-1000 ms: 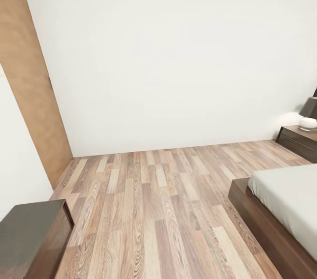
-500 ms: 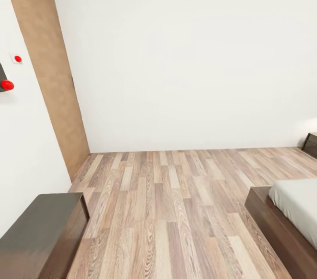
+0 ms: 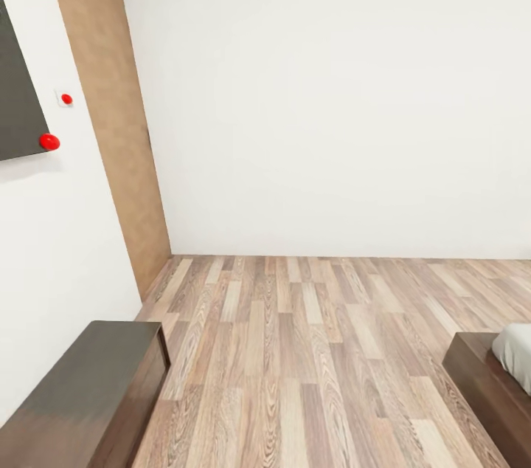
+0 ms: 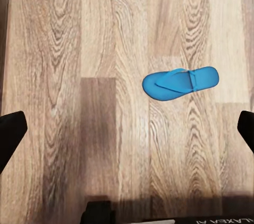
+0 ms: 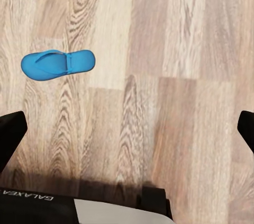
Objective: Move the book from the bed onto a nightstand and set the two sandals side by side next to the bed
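One blue sandal (image 4: 180,82) lies flat on the wood-plank floor (image 4: 63,49) under both wrist cameras (strap up), touching nothing. Both grippers (image 4: 127,128) (image 5: 127,128) hang wide open and empty above it. A corner of the bed (image 3: 490,387) sits right of a long dark cabinet (image 3: 81,394).

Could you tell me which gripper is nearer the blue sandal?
Left gripper, narrowly: the sandal lies on the floor beyond both, farther off-centre from the right gripper.

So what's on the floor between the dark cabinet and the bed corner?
The blue sandal, seen in the wrist views; in the head view, only bare wood-plank floor runs from the dark cabinet to the bed corner.
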{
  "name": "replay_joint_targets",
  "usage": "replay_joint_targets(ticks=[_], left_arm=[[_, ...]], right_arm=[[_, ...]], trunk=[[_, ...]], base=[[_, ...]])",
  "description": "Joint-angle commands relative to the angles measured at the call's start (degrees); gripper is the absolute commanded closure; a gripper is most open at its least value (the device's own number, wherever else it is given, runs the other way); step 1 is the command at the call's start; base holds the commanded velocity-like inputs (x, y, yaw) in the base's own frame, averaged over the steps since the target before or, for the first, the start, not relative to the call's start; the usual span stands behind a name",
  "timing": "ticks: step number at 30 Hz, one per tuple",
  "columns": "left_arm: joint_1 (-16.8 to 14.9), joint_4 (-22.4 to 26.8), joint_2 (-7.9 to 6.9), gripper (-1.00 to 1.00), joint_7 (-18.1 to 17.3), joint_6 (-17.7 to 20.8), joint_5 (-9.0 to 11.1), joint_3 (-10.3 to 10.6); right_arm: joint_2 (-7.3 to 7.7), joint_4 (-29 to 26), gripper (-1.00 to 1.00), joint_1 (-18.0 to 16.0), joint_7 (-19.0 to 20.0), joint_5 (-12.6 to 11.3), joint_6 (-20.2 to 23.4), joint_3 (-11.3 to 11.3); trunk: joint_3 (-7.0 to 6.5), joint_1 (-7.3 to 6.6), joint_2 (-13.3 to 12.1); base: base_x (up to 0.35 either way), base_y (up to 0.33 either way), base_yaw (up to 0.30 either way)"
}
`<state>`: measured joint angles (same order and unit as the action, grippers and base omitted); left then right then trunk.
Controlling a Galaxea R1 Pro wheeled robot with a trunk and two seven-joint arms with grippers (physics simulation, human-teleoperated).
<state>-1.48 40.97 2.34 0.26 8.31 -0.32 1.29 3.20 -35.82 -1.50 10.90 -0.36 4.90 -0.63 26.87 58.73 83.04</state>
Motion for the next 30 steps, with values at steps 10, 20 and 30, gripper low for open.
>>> replay_joint_targets(ticks=[10, 20, 30], left_arm=[[-0.8, 13.6, 1.9, -1.0, 0.0, 11.7, -0.1, 0.2], [-16.3, 17.1, 3.5, -1.0, 0.1, 27.9, -0.1, 0.2], [-19.0, 17.6, 3.53, -1.0, -0.6, 28.7, 0.0, 0.2]], right_arm=[[-0.32, -0.5, -1.0, -1.3, 0.6, -0.3, -6.5, 0.1], [-0.4, 6.5, -1.0, -11.2, 0.3, -2.5, 2.2, -0.9], [-0.5, 10.8, -1.0, -12.1, 1.0, -5.7, -2.4, -3.8]], trunk=[[1.86, 2.2, 4.0], [3.65, 4.39, 8.1], [5.45, 6.59, 12.1]], base=[[0.003, 0.001, 0.003], [0.0, 0.0, 0.0], [0.0, 0.0, 0.0]])
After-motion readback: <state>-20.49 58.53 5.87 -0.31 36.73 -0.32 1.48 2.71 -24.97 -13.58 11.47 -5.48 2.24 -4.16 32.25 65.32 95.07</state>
